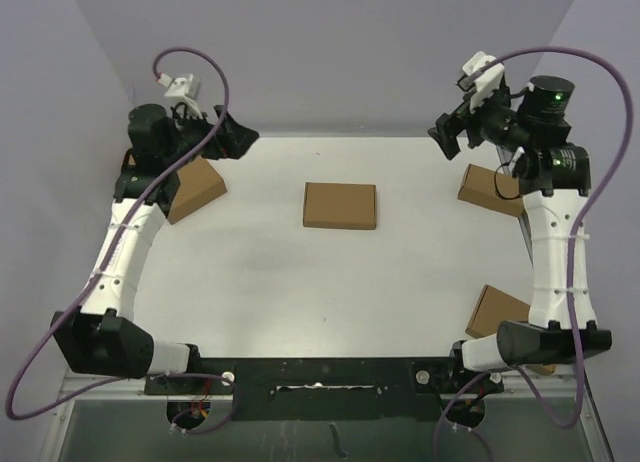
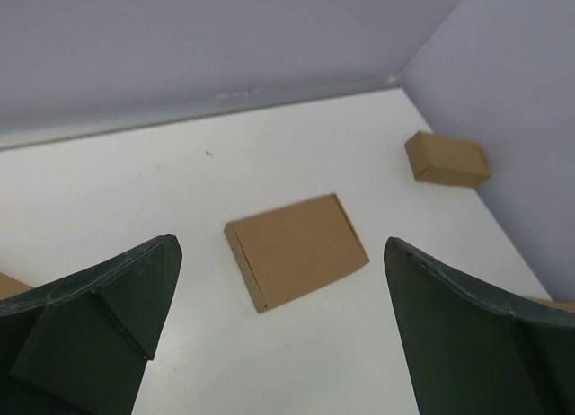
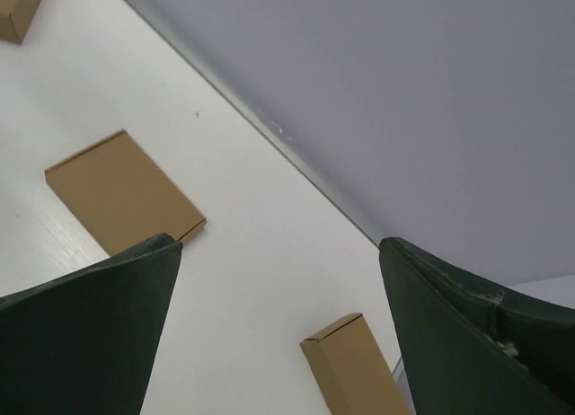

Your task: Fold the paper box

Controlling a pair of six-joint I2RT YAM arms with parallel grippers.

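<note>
A flat brown paper box lies closed in the middle of the white table. It shows in the left wrist view and in the right wrist view. My left gripper is open and empty, raised at the far left, well apart from the box; its dark fingers frame the box. My right gripper is open and empty, raised at the far right. In their own views the left gripper and the right gripper hold nothing.
Three more brown boxes lie on the table: one at the left under my left arm, one at the far right, one at the near right. Grey walls close in the back and sides.
</note>
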